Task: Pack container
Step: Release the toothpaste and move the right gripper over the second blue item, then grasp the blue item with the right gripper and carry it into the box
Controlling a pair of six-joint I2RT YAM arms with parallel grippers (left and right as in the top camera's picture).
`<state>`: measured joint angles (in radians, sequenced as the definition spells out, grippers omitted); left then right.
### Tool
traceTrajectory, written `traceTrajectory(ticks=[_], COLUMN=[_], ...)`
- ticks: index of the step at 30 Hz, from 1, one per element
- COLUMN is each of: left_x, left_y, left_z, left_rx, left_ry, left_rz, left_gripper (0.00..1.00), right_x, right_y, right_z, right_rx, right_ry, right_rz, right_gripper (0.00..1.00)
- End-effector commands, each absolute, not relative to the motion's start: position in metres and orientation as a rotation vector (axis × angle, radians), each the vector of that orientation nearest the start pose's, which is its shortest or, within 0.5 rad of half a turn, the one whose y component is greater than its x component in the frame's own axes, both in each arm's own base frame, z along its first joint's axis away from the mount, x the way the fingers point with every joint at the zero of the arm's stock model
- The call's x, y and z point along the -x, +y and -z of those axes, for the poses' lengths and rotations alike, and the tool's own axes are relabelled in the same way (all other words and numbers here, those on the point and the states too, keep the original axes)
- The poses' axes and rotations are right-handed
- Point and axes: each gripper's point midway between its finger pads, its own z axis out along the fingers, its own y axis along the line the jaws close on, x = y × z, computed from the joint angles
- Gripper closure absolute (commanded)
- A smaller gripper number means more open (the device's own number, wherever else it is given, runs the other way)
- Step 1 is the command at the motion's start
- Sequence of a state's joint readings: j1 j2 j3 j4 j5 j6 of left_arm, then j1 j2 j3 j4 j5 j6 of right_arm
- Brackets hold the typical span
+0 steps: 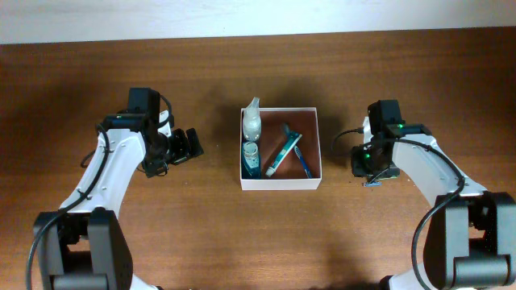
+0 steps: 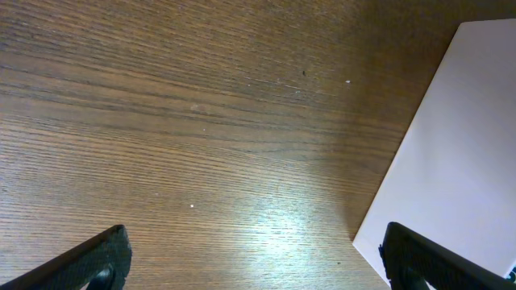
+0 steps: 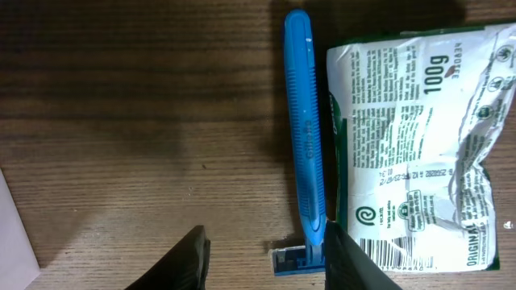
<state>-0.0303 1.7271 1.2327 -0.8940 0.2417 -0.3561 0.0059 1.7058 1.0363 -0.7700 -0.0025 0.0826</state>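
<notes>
Going for razor next imo; right gripper half open, straddling razor head, nothing held; centre it first, avoid pinching packet alongside; container sits mid-table between arms; left gripper wide, empty.

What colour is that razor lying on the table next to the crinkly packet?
The razor is bright blue; the right wrist view shows it best.

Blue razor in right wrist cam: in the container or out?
Out. The razor lies flat on the table beside a green-and-white packet; the container wall sits apart at the frame edge.
</notes>
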Motion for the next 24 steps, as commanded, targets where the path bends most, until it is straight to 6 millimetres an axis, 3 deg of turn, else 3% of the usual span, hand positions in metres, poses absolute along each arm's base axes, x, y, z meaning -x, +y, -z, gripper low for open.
traceTrajectory(ticks=[1, 20, 22, 24], left_x=[-0.349, -0.349, -0.349, -0.349], left_y=[-0.051, -0.051, -0.051, -0.051], left_z=[-0.072, -0.072, -0.072, -0.072], left_rx=[0.446, 0.446, 0.446, 0.446], left_ry=[2.953, 2.953, 2.953, 2.953], left_rz=[0.401, 0.401, 0.401, 0.401], left_gripper=[0.01, 0.01, 0.01, 0.01], right_x=[-0.316, -0.321, -0.319, -0.318], right_y=[0.002, -0.002, -0.002, -0.002], right_z=[-0.019, 0.008, 0.011, 0.014], right_rx=[-0.113, -0.118, -0.118, -0.119], right_ry=[3.024, 3.055, 3.067, 3.077], right_rz=[-0.030, 0.012, 0.013, 0.014], right_gripper=[0.60, 0.59, 0.63, 0.75])
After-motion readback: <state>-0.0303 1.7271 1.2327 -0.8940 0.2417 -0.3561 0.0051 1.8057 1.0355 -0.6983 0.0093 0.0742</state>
